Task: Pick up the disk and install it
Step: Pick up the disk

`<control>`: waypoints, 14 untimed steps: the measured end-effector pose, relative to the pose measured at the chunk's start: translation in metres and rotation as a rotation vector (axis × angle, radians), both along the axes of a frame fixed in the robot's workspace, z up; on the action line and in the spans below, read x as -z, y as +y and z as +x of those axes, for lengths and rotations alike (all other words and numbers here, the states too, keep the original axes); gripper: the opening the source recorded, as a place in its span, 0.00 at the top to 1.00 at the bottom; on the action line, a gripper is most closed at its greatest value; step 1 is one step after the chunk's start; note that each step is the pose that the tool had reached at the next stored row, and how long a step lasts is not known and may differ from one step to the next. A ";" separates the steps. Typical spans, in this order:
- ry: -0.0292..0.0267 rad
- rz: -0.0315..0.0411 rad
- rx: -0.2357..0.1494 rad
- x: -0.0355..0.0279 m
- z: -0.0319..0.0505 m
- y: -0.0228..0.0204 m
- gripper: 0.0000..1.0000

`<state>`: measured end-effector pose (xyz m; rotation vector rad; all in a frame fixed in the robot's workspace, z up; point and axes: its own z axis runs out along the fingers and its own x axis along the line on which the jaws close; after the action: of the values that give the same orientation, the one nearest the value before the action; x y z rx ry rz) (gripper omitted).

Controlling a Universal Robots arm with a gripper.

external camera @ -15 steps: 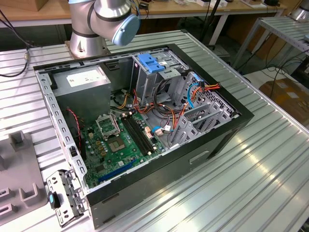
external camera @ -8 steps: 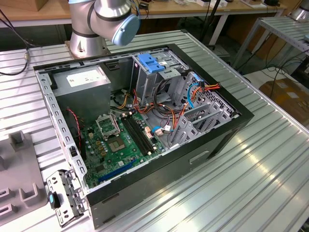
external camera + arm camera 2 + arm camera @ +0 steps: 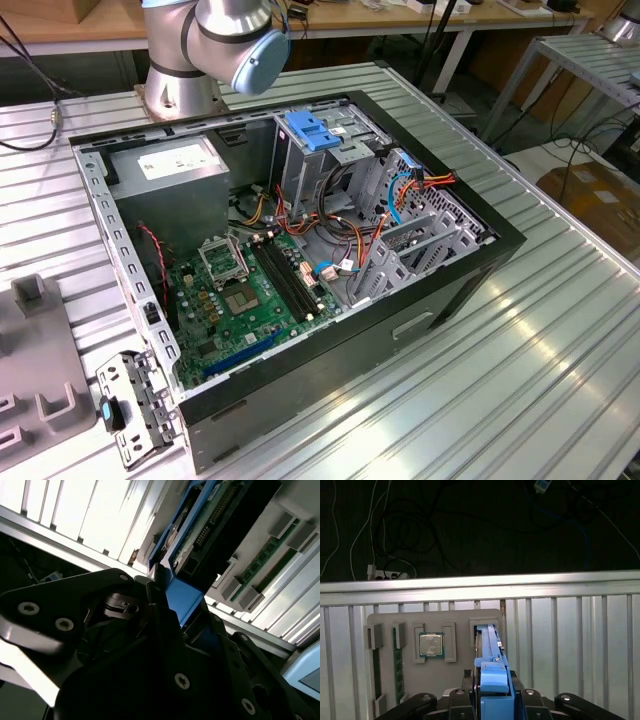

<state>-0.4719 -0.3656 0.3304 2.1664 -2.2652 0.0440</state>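
The disk [image 3: 491, 655] shows edge-on in the first wrist view, with its blue side rail [image 3: 495, 685] toward the camera. Its far end sits at a slot of the grey holder tray [image 3: 455, 617]. My gripper [image 3: 492, 694] is shut on the disk, one black finger on each side of the blue rail. In the second wrist view the disk [image 3: 210, 520] shows its green circuit board and blue rail, and the gripper [image 3: 167, 597] clamps its near end. The open computer case [image 3: 470, 270] lies on the ribbed metal table in the exterior view.
Inside the case are a blue latch plate [image 3: 312, 130] on the drive cage, a grey metal box [image 3: 175, 170], the motherboard [image 3: 240, 295] and loose cables. The holder tray also carries a processor chip [image 3: 431, 645] and a memory stick [image 3: 399, 662]. A loose metal bracket [image 3: 135, 405] lies by the case.
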 end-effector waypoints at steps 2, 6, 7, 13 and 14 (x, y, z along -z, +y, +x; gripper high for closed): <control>0.0001 -0.0001 0.000 0.0000 0.0000 0.0000 0.63; 0.0006 -0.0004 0.000 0.0087 0.0000 0.0000 0.63; 0.0000 0.0000 0.000 0.0120 0.0000 0.0000 0.63; -0.0019 -0.0002 -0.001 0.0323 -0.0001 -0.0013 0.63; -0.0019 -0.0002 -0.001 0.0324 -0.0001 -0.0013 0.63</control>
<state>-0.4720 -0.3669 0.2980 2.1687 -2.2647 0.0463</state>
